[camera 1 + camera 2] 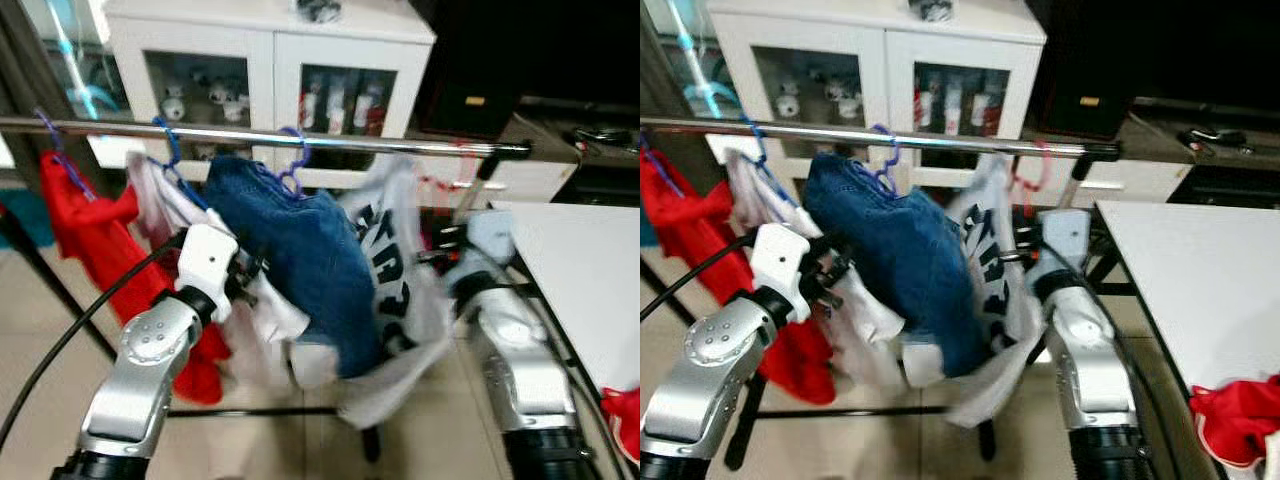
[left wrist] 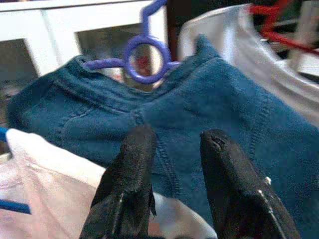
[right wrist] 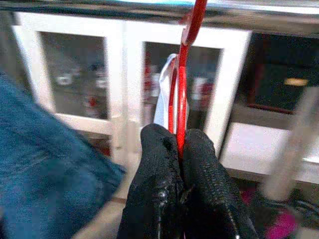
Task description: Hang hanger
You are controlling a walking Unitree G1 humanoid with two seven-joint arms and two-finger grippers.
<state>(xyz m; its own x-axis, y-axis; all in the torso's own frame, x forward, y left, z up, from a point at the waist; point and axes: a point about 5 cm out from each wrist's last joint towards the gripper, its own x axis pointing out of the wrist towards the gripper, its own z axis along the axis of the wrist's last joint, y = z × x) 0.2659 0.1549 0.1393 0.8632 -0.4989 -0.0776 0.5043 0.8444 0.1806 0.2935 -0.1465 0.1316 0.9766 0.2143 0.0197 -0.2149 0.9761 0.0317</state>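
The job looks partly done. A red shirt, a pale garment and a blue denim piece already hang on the metal rail. The denim sits on a purple hanger.

The last one is the red hanger with a white shirt with dark letters on it. It is up near the right end of the rail — its hook is just at the bar. The pictures are blurry there, so I cannot tell if the hook is over the bar yet. What is left, I think, is to get the hook on and let go.

The right claw is pinched tight on the thin red stem of the hanger, with both black fingers pressed on it. The shirt hangs down in front of that arm.

The left claw has its two fingers a little apart and holds nothing. It points at the denim, very close, maybe touching the cloth.

Behind the rail is a white cabinet with glass doors. A white tabletop is on the right, with a red cloth on it.
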